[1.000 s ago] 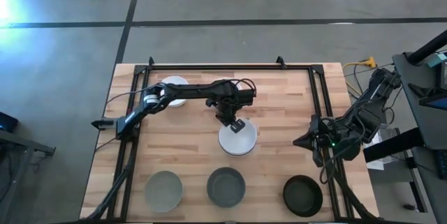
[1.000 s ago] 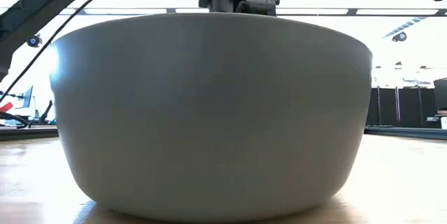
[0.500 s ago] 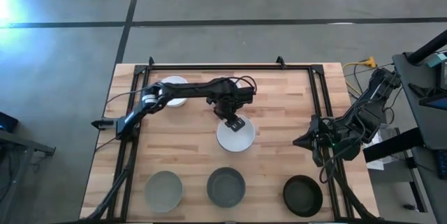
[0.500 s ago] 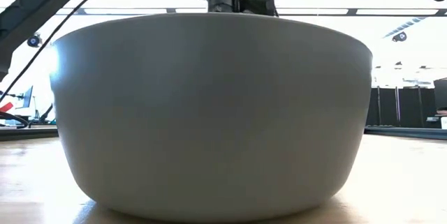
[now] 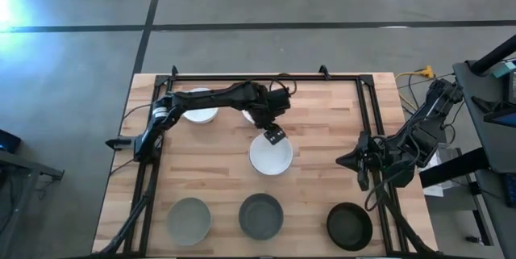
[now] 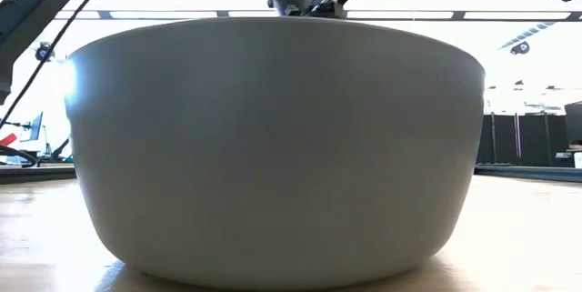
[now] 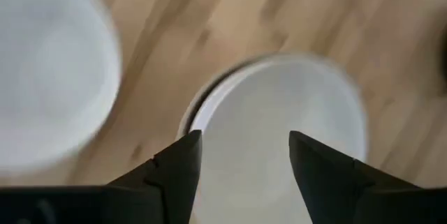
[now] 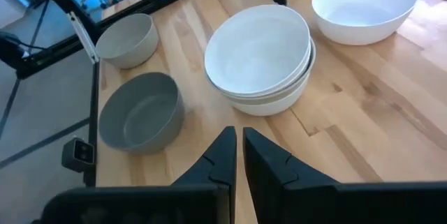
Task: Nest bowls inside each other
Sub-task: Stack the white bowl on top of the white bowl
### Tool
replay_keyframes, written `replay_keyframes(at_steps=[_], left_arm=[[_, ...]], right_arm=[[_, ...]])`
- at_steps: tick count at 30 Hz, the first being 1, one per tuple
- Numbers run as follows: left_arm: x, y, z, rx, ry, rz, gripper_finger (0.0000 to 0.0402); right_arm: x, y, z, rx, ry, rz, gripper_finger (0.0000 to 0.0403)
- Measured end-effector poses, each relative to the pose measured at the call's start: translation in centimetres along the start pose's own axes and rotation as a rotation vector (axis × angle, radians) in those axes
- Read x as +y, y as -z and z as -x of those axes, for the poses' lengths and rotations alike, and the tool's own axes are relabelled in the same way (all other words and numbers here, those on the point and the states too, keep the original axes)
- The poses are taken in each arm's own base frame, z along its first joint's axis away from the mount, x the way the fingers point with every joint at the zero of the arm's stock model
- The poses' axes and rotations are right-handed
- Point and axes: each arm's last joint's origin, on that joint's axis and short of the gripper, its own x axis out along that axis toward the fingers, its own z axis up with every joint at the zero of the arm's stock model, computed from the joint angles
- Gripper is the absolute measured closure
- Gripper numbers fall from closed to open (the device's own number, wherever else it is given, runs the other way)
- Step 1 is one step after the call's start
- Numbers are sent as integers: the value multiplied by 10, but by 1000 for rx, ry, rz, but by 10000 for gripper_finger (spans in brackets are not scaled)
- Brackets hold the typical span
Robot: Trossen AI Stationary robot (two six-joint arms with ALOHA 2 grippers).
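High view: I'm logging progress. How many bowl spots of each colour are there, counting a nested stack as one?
White: 3, a white stack and two single white bowls
Beige-grey bowl: 1
Grey bowl: 1
Black bowl: 1
Total: 6

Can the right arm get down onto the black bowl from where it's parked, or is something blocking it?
Probably yes. The black bowl sits alone at the table's near right corner, close to the right gripper, which is shut and empty. Nothing lies between them; the left gripper hangs open over the white stack.
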Motion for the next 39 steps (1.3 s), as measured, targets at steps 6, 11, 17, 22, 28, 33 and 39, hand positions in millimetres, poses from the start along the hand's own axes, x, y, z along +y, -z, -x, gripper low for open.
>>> replay_keyframes(at_steps=[6,11,17,22,28,33,39], left_arm=[[22,-5,-13,69,129,-9,306],[52,-1,-30,147,131,45,389],[63,6,-41,208,170,50,400],[61,6,-30,183,170,42,399],[66,21,14,112,-40,-30,399],[86,53,41,93,-223,-45,398],[108,111,55,89,-399,24,398]], right_arm=[[2,1,-2,3,7,-87,380],[6,3,-5,10,9,-109,380],[10,6,-10,20,21,-104,380],[13,7,-13,18,15,-110,380],[14,7,-13,19,17,-108,380],[14,7,-13,15,18,-109,380],[13,6,-14,-15,38,-108,380]])
